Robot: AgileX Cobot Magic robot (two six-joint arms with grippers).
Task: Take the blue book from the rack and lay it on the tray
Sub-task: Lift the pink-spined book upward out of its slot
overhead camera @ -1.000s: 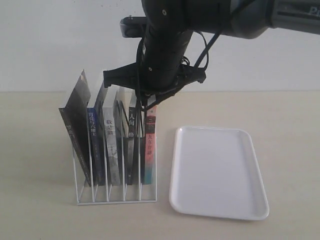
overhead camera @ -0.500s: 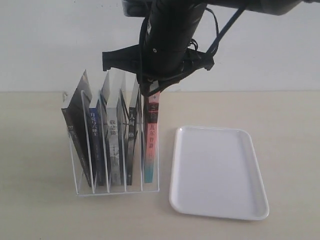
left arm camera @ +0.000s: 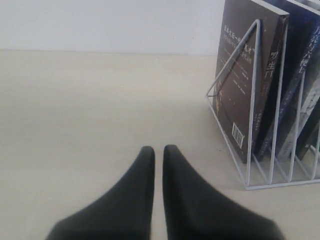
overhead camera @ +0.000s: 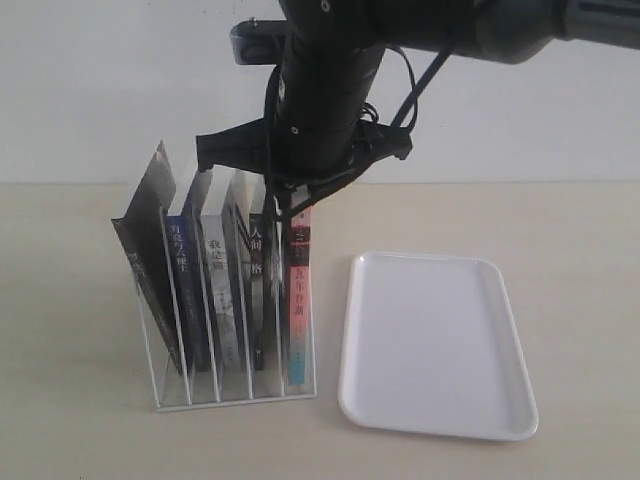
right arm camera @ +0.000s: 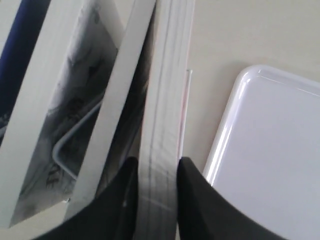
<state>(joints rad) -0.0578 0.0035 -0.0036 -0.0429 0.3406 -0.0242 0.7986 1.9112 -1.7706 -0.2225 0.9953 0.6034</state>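
Glossy white plastic tray [overhead camera: 440, 340], thin white wire rack [overhead camera: 232, 402], matt pale tabletop [overhead camera: 70, 300], perhaps wood laminate.

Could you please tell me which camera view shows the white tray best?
The exterior view: the whole tray lies right of the rack. The right wrist view shows only one corner; the left wrist view shows none of it.

Rack [left arm camera: 252, 100] partly out of frame
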